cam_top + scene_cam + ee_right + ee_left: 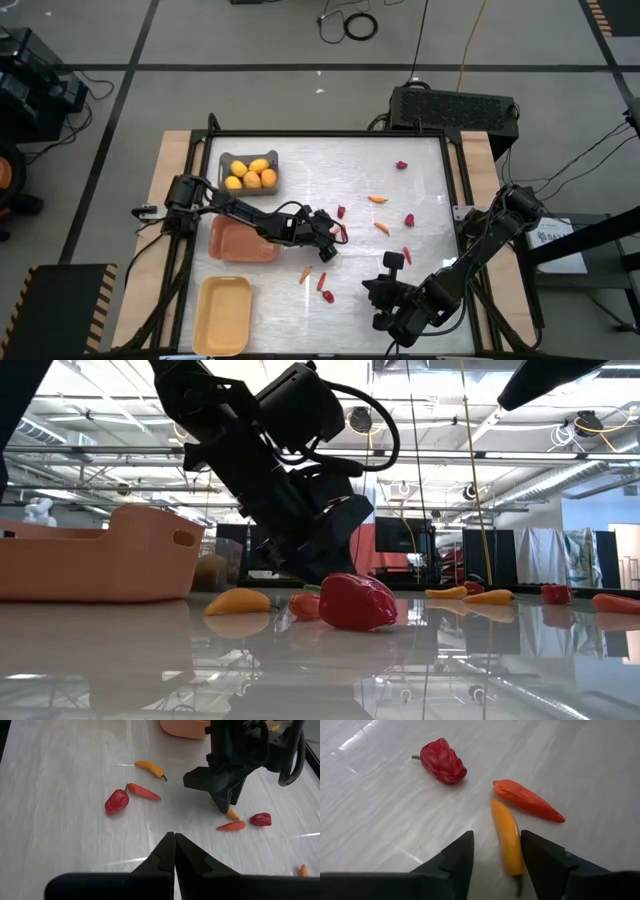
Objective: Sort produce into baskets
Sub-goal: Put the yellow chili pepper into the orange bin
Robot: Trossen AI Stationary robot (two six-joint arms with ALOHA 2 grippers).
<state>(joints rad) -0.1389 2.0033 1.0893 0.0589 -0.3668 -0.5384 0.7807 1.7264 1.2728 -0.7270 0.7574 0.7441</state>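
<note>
Near edge = the side with the pale yellow basket.

- pale yellow basket: near-left corner of the tabletop.
- right gripper: well above the near side, right of middle, pointing in across the table. Fingers pressed together, nothing between them.
- Near-middle cluster of three, just apart from each other: yellow-orange pepper, red-orange pepper, and red bell pepper nearest the edge. All lying flat on the tabletop.
- left gripper: mid-table, tips down at the surface. Fingers are apart and straddle an orange chili, which lies flat. It sits hard against one finger with a clear gap to the other, so it's not clamped.
- Just beyond that chili: red-orange chili, almost touching its tip. A red wrinkled pepper lies a bit further off.
- orange basket: left of middle, beside the left arm's forearm. Can't see anything in it.
- Right half of the table, middle to far: loose scatter of small orange and red pieces, well apart from each other.
- grey basket: far-left corner, five yellow and orange fruits inside.
</note>
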